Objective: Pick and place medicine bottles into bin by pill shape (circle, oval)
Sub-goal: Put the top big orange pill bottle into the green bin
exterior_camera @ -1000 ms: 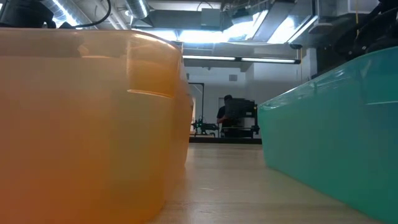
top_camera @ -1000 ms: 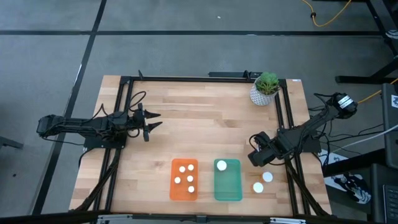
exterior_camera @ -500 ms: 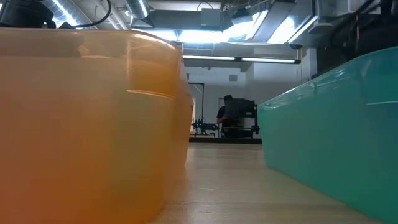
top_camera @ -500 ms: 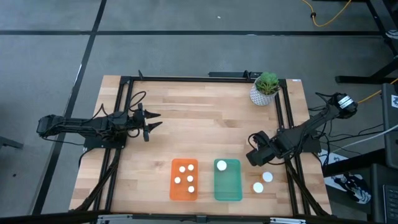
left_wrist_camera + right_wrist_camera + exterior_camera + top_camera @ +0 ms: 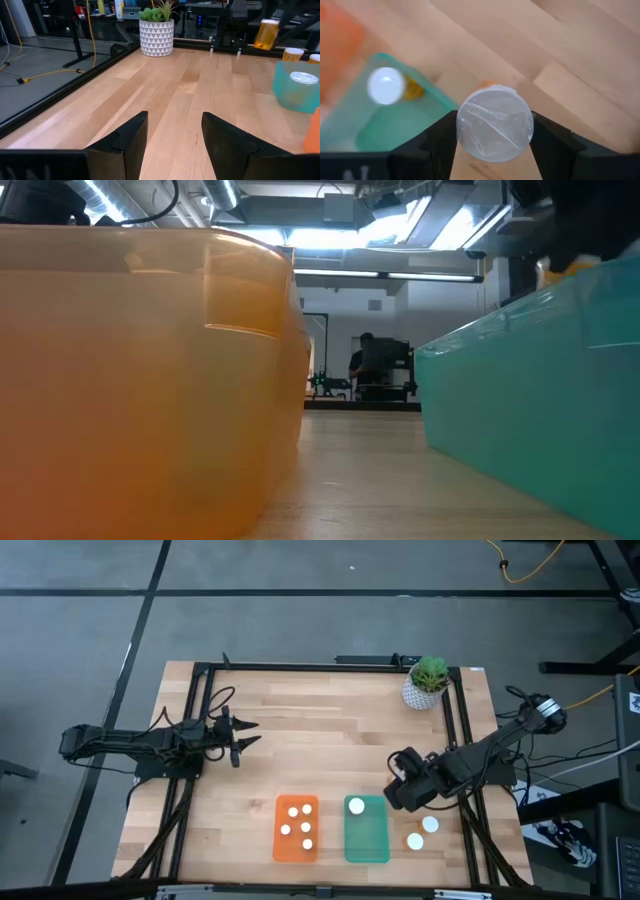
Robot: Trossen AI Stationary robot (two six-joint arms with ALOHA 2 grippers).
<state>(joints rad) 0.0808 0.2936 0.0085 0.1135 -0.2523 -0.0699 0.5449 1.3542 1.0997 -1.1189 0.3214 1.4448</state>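
Fig., high view, L to R. My left gripper (image 5: 243, 737) waits at the table's 9 o'clock, fingers apart w/ nothing between them. Orange bin (image 5: 296, 856) at 6 o'clock holds five small white-capped bottles (image 5: 299, 821). Teal bin (image 5: 367, 849), just beside it, holds one larger bottle (image 5: 356, 806). My right gripper (image 5: 396, 796), at the teal bin's 2 o'clock, is clamped on an amber bottle (image 5: 494, 123). Two more bottles (image 5: 422, 832) stand on the wood at the bin's 3 o'clock. My est.: six binned, one in transit, two left.
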